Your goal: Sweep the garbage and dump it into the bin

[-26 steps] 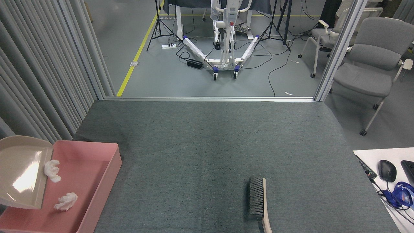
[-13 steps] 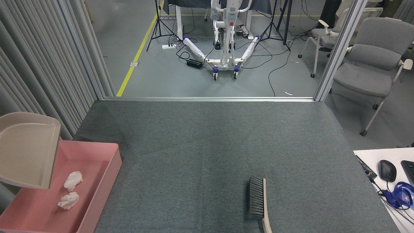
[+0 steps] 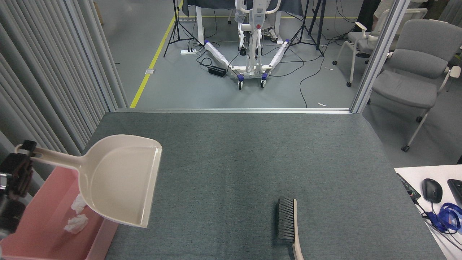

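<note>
Garbage [image 3: 76,216], 2 crumpled white wads, lies in pink bin [image 3: 39,231].

You're in lab or test bay: tripods [image 3: 306,25], floor cables [image 3: 306,77], wheeled white rig [image 3: 251,50], yellow floor line [image 3: 153,59], office chairs [image 3: 415,72], desk corner [image 3: 411,173] with mouse [image 3: 432,190].

The beige dustpan [image 3: 119,180] hangs in front of the pink bin [image 3: 39,231], hiding its right wall and far right corner. The bin's near side is cut off by the bottom edge. One tissue wad [image 3: 78,204] is partly covered by the dustpan's rim. The left gripper [image 3: 21,164] sits dark at the left edge, its jaws closed on the dustpan's handle. The brush [image 3: 288,225] handle runs off the bottom edge.
</note>
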Robot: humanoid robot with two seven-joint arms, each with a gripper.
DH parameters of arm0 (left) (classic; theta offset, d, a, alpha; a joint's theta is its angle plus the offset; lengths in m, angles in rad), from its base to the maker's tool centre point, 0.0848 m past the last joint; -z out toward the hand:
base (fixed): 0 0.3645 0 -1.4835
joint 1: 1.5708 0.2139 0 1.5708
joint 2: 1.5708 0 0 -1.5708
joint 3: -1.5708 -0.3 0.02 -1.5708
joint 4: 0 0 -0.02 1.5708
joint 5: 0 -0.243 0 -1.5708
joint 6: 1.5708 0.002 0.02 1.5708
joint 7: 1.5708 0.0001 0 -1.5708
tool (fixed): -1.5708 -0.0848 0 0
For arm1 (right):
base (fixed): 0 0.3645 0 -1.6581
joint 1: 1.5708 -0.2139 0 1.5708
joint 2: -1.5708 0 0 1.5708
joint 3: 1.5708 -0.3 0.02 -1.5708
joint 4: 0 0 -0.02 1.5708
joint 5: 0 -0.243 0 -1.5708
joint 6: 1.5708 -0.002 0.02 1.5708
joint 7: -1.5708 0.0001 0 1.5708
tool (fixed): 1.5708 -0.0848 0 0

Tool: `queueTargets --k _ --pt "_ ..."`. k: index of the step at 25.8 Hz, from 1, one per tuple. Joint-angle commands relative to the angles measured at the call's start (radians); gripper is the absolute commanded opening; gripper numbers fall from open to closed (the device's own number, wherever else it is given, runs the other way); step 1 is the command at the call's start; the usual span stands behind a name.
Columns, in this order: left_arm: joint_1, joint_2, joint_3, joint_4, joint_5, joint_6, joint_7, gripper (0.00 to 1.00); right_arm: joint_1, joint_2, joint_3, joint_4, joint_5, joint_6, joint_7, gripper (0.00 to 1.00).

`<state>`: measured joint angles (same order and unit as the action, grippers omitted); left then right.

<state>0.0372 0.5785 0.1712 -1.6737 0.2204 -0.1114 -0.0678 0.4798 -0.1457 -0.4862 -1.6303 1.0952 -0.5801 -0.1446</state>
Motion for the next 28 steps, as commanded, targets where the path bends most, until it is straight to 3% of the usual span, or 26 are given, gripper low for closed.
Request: queueTargets --k 1,10,18,28 --pt "0.058 -0.121 -0.039 -0.054 -0.09 0.007 0.002 0.0 0.002 0.0 0.0 -0.002 0.0 0.0 0.002 0.98" --pt "0.052 -0.204 -0.098 -0.054 -0.23 -0.002 0.005 0.0 0.007 0.0 0.0 -0.002 0.0 -0.006 0.002 0.98" --pt "0.027 -0.378 -0.234 -0.047 -0.481 -0.021 0.003 0.0 0.007 0.0 0.001 -0.002 0.002 -0.006 0.002 0.98" --pt "0.006 -0.508 -0.26 0.058 -0.573 -0.04 0.005 0.0 0.007 0.012 0.003 -0.003 0.002 -0.006 0.002 0.98"
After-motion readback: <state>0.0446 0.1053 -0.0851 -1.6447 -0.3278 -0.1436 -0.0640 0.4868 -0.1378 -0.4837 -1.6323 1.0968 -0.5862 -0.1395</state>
